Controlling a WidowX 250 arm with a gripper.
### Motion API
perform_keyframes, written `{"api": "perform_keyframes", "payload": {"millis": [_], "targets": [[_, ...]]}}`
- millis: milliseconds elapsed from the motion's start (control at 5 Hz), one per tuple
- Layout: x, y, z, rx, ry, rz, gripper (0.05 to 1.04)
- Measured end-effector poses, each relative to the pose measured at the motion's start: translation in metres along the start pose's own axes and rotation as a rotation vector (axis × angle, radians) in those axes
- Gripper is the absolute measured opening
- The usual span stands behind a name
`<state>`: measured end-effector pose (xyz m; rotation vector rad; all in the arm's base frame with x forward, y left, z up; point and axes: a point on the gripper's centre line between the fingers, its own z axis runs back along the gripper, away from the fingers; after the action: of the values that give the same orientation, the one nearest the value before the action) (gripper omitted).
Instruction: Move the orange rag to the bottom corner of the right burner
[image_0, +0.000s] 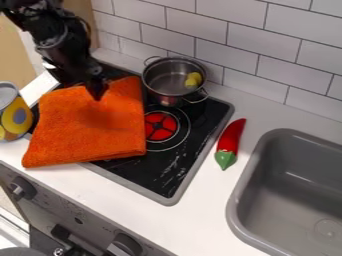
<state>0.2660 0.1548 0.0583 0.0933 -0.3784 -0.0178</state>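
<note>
White wall tiles (260, 45) rise at twelve o'clock behind the black cooktop with a grey rim (167, 176). I see the folded, fluffy orange rag (87, 127) spread over its nine o'clock side, beside the red disc burner with pale rings (161, 127). My black two-finger gripper (98, 95) is at the rag's twelve o'clock part; whether it's wide or narrow, I cannot tell. Pinching just the top layer could unfold the cloth instead of shifting it. Dragging toward three o'clock, a raised edge could snag the shiny metal pot (163, 97) at one o'clock and tip it.
</note>
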Motion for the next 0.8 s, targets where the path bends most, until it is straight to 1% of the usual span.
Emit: {"api": "perform_keyframes", "payload": {"millis": [200, 400, 600, 800], "targets": [[-0.005, 0.008, 0.0, -0.032, 0.06, -0.128, 0.953], [-0.016, 0.007, -0.005, -0.011, 0.112, -0.241, 0.678], [-0.031, 0.003, -0.015, -0.017, 0.183, -0.34, 0.384], [-0.036, -0.001, -0.018, -0.029, 0.18, -0.412, 0.164]]}}
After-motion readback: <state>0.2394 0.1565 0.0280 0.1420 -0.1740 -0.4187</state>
